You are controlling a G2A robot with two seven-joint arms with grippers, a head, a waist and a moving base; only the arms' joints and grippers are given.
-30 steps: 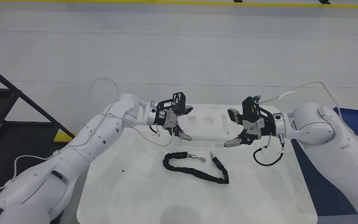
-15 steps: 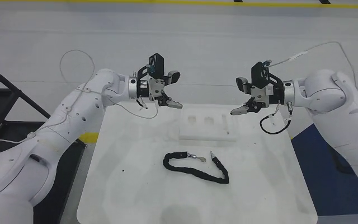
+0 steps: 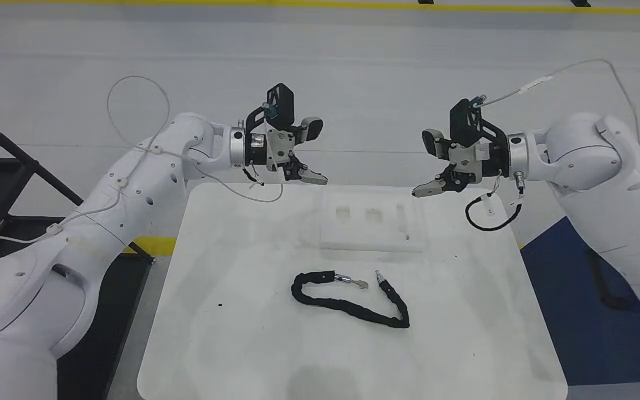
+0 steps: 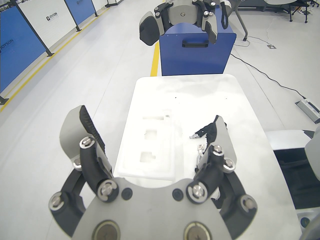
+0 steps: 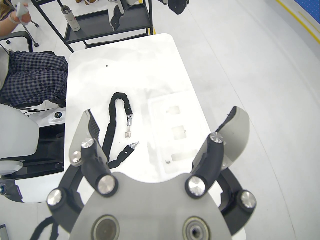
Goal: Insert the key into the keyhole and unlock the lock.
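A black fabric-covered chain lock (image 3: 350, 300) lies in a curve at the middle of the white table (image 3: 250, 340). One end has a metal lock body (image 5: 129, 121) with a small key (image 5: 128, 134) lying beside it. The other end has a metal pin (image 5: 133, 146). My left gripper (image 3: 315, 154) hangs open in the air over the table's far left corner, holding nothing. My right gripper (image 3: 425, 165) hangs open over the far right corner, also holding nothing. In the left wrist view my left gripper (image 4: 150, 116) covers part of the chain lock (image 4: 207, 131).
A white foam tray (image 3: 372, 225) with three shallow recesses sits at the far middle of the table, between the grippers and the chain. A blue cabinet (image 4: 197, 51) stands beyond one table end. A black shelf rack (image 5: 105, 26) stands beyond the other.
Both grippers have lifted from above the foam tray and drawn apart toward the far corners, mostly in the first half second. The chain and key have not moved.
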